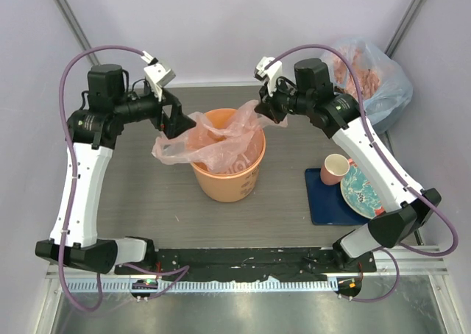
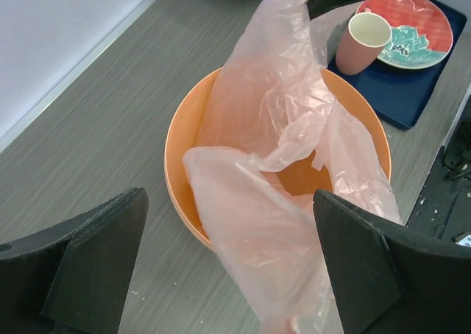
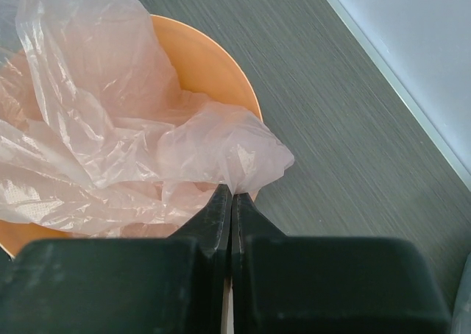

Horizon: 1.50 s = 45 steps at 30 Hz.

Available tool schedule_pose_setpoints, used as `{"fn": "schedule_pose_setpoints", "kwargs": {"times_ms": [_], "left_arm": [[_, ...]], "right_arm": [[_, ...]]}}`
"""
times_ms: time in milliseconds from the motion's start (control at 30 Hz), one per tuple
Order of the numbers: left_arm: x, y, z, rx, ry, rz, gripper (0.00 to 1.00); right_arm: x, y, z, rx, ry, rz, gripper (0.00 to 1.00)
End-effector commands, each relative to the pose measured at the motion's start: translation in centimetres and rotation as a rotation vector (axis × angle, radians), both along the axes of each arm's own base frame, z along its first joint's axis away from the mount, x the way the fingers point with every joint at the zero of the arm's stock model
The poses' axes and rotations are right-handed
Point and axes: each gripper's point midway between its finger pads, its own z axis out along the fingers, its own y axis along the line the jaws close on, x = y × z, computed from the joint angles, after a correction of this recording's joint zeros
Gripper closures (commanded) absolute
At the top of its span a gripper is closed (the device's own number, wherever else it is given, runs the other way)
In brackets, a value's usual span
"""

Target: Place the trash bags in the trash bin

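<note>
Trash bag (image 3: 110,113) hangs pinched in right pincer (image 3: 230,194) over trash bin (image 3: 202,58).

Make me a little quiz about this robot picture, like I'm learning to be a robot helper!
1. True or false: the right gripper is pinching the pink trash bag.
2. The left gripper is: A) open, B) shut on the bag.
3. What colour is the trash bin that the bag drapes over?
Key: 1 true; 2 A; 3 orange.
</note>
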Motion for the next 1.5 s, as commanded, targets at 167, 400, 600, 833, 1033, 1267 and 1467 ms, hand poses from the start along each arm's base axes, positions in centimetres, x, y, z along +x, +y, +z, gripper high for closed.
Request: {"fn": "schedule_pose_setpoints", "kwargs": {"times_ms": [167,400,600,833,1033,1267,1467], "left_arm": [[1.1,-0.7,0.2,0.095,-0.060,-0.028,0.00],[4.1,1.2,-4.3,0.262,0.017,0.102,0.39],[6.4,1.7,-5.0,0.225,0.039,0.173,0.99],[9.2,1.9,-8.9,0.169,0.185,0.262,1.00],[10.9,2.3,-14.0,0.170,0.357,0.319,1.00],[9.3,2.1,-17.4,0.166,0.476,0.323,1.00],[7.1,1.7,-17.7,0.111,0.530,0.308,1.00]], "right_arm": [[0.7,0.4,2.2,0.005,-0.070,0.021,0.99],[1.9,0.2,1.7,-0.009,-0.065,-0.009,0.99],[4.1,0.0,0.8,0.006,0.005,-0.041,0.99],[7.0,0.0,-1.6,0.045,0.162,-0.064,0.99],[8.0,-0.4,-5.2,0.063,0.380,-0.052,0.99],[5.8,-2.6,-8.2,0.055,0.593,-0.021,0.99],[3.5,-3.7,-9.3,0.026,0.622,0.029,0.99]]}}
